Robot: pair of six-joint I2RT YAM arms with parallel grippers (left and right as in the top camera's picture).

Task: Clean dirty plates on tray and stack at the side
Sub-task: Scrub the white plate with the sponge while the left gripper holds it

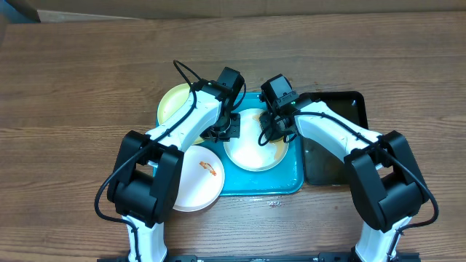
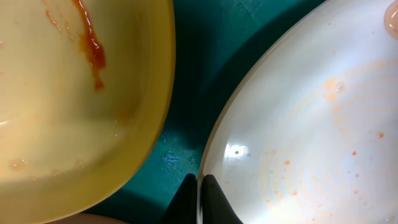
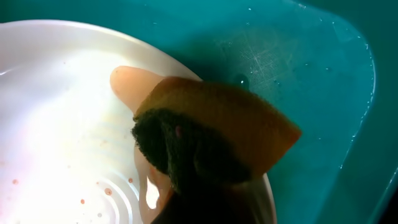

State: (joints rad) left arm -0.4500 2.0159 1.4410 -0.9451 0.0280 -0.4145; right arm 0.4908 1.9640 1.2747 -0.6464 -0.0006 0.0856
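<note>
A white plate [image 1: 251, 149] flecked with small orange spots lies in the turquoise tray [image 1: 291, 178]. My left gripper [image 2: 200, 190] is shut on that plate's left rim, one black finger on each side of it. My right gripper [image 1: 275, 131] is shut on an orange sponge [image 3: 217, 134] with a dark scouring face, which is pressed onto the plate [image 3: 62, 112] near its far right edge. A pale yellow plate [image 2: 74, 112] with a red smear sits just left of the held plate. Another white plate [image 1: 195, 178] with an orange smear lies at the tray's left edge.
A black tray [image 1: 335, 145] lies right of the turquoise one, under my right arm. Wet tray floor [image 3: 298, 62] shows beyond the sponge. Bare wooden table surrounds everything.
</note>
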